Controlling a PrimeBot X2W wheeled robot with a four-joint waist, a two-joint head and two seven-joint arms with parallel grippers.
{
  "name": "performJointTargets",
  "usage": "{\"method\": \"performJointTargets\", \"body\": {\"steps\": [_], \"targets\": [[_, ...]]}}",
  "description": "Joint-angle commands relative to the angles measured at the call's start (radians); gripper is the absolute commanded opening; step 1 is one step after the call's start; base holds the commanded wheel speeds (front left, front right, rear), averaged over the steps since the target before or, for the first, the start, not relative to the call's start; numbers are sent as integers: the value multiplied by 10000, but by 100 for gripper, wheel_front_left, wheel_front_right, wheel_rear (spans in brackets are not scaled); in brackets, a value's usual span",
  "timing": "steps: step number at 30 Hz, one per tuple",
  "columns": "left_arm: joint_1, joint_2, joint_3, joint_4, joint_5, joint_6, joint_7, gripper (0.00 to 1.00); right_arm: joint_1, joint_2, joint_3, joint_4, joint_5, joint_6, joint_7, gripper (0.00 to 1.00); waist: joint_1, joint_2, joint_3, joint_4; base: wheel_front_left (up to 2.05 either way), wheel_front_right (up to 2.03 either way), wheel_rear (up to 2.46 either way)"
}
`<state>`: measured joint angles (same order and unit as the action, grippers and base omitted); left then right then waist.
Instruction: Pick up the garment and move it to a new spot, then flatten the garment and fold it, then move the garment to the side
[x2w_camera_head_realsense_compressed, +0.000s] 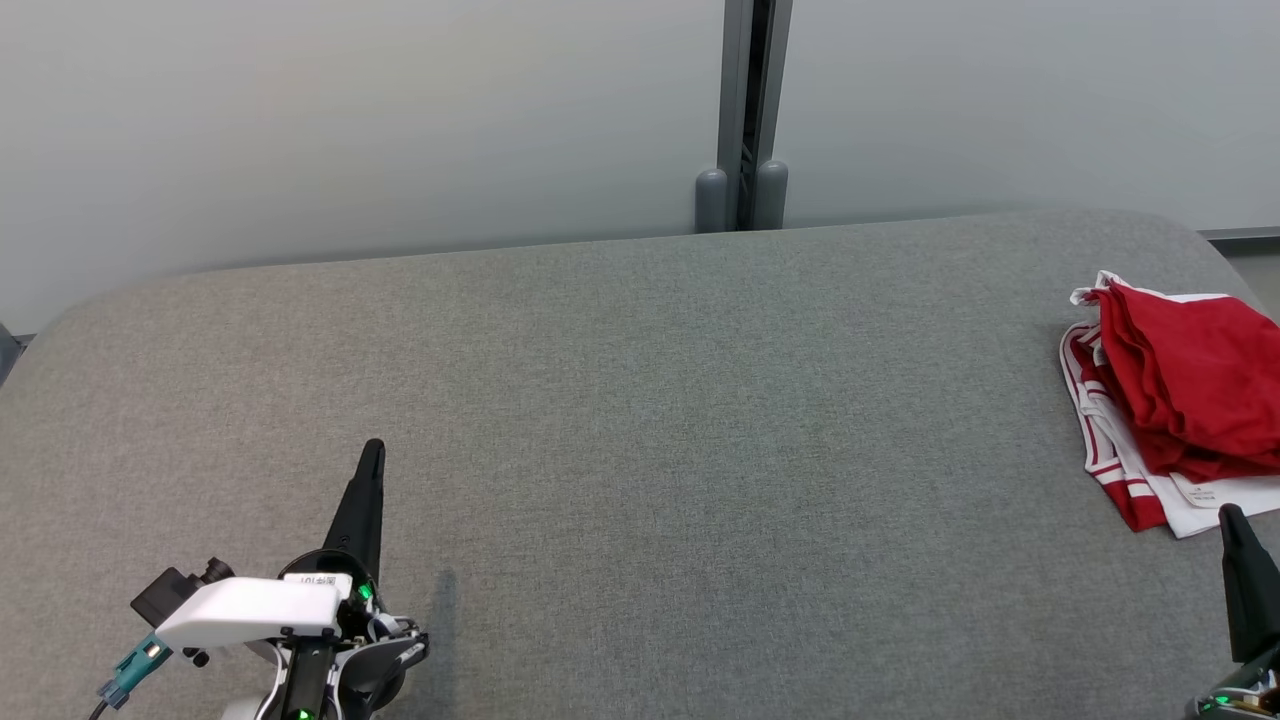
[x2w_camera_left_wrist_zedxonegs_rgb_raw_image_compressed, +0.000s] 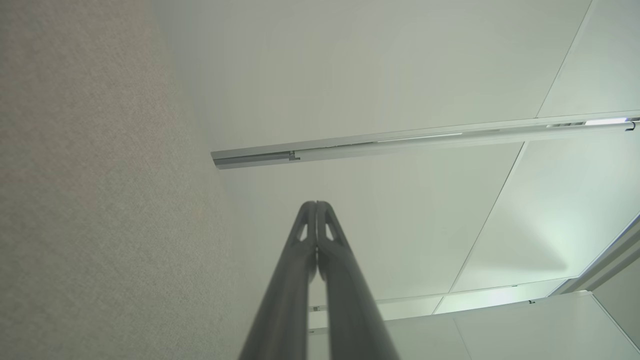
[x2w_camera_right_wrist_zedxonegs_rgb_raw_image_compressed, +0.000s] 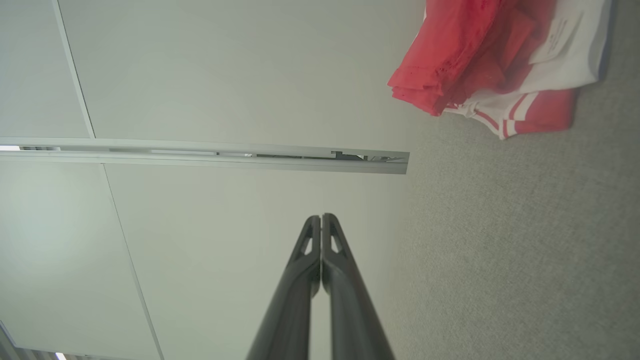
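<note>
Support: grey fabric-covered table with rounded far corners, standing against a pale panelled wall.
Garment: red cloth garment with white trim and red-and-white striped bands, folded into a layered pile. It lies on the table at the right edge, closer to the far right corner than to the near edge. The head view's border cuts off its right part. A white label shows at its near end.
Left gripper: left gripper over the near left part of the table, well apart from the garment. Its long dark fingers are pressed together tip to tip, with nothing between them.
Right gripper: right gripper over the near right part of the table, its tip near the garment's near end. In the right wrist view the cloth lies clear of the tip. Its dark fingers are likewise closed on each other and grip nothing.
Left wrist housing: white angular cover with a teal plug, mounted behind the left gripper.
Backdrop: grey vertical post at the seam between wall panels, behind the middle of the table's far edge.
</note>
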<state>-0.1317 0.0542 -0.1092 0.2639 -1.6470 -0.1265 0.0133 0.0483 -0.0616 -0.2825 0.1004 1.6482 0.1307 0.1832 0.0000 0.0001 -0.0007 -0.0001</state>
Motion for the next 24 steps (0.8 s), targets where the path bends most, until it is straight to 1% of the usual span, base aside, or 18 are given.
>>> {"method": "performJointTargets", "body": {"steps": [1, 24], "targets": [[-153, 46, 59, -22, 17, -55, 22, 0, 62, -81, -3, -59, 82, 0, -35, 0, 0, -1, 0, 0, 0, 0, 0], [-153, 35, 71, -19, 36, -57, 22, 0, 68, -106, 35, -63, 89, 0, -68, 0, 0, -1, 0, 0, 0, 0, 0]]}}
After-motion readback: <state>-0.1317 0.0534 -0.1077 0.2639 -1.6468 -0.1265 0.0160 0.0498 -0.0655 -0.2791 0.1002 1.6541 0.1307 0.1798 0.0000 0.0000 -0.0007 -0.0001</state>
